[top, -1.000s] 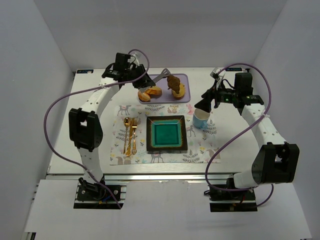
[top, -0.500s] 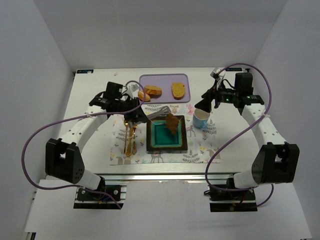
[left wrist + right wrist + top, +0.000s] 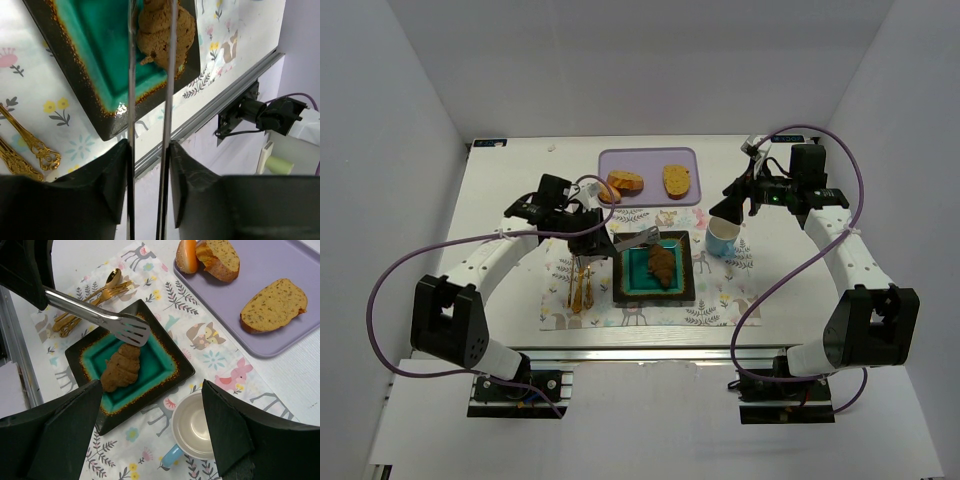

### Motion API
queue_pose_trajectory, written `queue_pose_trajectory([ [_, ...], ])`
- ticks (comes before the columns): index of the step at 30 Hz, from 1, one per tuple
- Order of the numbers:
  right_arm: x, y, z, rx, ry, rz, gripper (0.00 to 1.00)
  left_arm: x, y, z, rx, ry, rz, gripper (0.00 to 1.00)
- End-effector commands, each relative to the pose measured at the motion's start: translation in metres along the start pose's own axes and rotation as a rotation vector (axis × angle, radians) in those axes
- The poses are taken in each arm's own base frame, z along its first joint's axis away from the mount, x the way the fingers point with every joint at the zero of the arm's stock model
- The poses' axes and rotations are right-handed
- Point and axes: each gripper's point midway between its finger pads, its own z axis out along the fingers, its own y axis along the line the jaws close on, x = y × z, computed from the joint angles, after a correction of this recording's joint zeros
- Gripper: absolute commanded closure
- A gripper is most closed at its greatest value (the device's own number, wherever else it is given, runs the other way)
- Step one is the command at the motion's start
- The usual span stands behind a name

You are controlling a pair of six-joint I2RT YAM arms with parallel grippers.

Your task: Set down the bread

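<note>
While the bread [image 3: 121,367] lies inside the teal plate [image 3: 160,357], the left pincer [image 3: 150,150] stands clamped on the tongs [image 3: 107,320], whose blade overhangs the bread's end; contact cannot be told. The right pincer [image 3: 735,205] hangs wide apart, empty, above the cup [image 3: 195,427]. Gold cutlery [image 3: 580,270] flanks the plate. The left wrist view crops the bread's top.

Bright, even light is falling from above and the arms [image 3: 485,262] are casting only faint, soft shadows on the white table [image 3: 490,180]; the glazed plate [image 3: 95,45] is glinting at its rim
</note>
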Motion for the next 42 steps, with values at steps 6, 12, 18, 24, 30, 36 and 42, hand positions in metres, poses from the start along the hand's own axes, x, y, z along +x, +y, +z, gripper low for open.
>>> queue_pose_trajectory([
  [6, -0.013, 0.005, -0.003, -0.019, -0.025, -0.03, 0.15, -0.033, -0.022, -0.028, -0.024, -0.133, 0.1, 0.5],
  [12, -0.013, 0.004, -0.003, -0.021, -0.024, -0.032, 0.14, -0.058, -0.008, -0.049, -0.146, -0.236, 0.09, 0.63],
  [18, -0.01, 0.004, -0.003, -0.017, -0.021, -0.035, 0.14, -0.08, 0.081, -0.13, -0.422, -0.479, -0.099, 0.9],
  [24, -0.007, 0.006, -0.001, -0.038, -0.022, -0.023, 0.15, -0.056, 0.197, -0.165, -0.81, -0.525, -0.205, 0.86],
  [30, -0.015, 0.005, -0.004, -0.037, -0.017, -0.057, 0.14, -0.039, 0.268, -0.154, -0.967, -0.476, -0.223, 0.7],
  [36, -0.013, 0.008, -0.006, -0.036, -0.011, -0.051, 0.14, -0.01, 0.309, -0.122, -1.027, -0.315, -0.281, 0.44],
  [42, -0.012, 0.009, -0.008, -0.022, 0.001, -0.048, 0.11, 0.011, 0.317, -0.098, -0.975, -0.188, -0.349, 0.22],
])
